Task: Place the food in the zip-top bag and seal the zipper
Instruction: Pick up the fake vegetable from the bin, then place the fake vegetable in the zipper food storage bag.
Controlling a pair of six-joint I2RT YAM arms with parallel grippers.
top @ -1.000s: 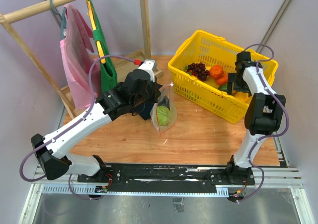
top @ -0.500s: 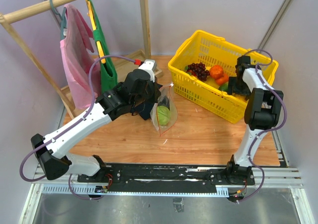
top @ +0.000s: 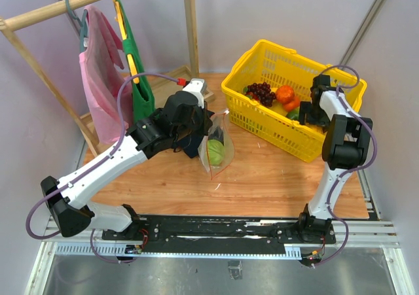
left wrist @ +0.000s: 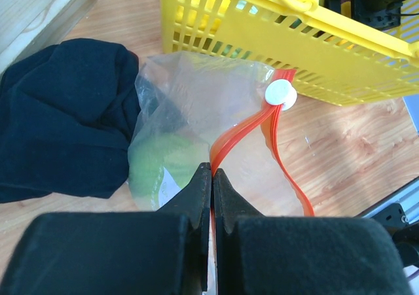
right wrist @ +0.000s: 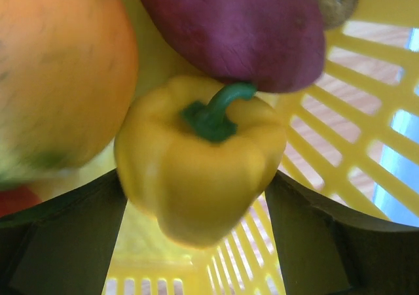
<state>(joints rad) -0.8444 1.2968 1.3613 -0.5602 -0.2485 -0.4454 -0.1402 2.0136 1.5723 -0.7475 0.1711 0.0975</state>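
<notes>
The right gripper (right wrist: pixel 196 178) has dipped deeper into the yellow plastic basket (top: pixel 278 137) at 2 o'clock, the left gripper (left wrist: pixel 213 174) pinches the central clear zip-top bag (left wrist: pixel 190 99) by its orange-red zipper (left wrist: pixel 245 128), and the yellow bell pepper (right wrist: pixel 190 161) between the wide right jaws looks next.

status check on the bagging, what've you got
Left gripper shut on the zipper. Right gripper astride the yellow bell pepper in the basket, grip unclear. Pale green food in the zip-top bag; dark cloth beside it.
</notes>
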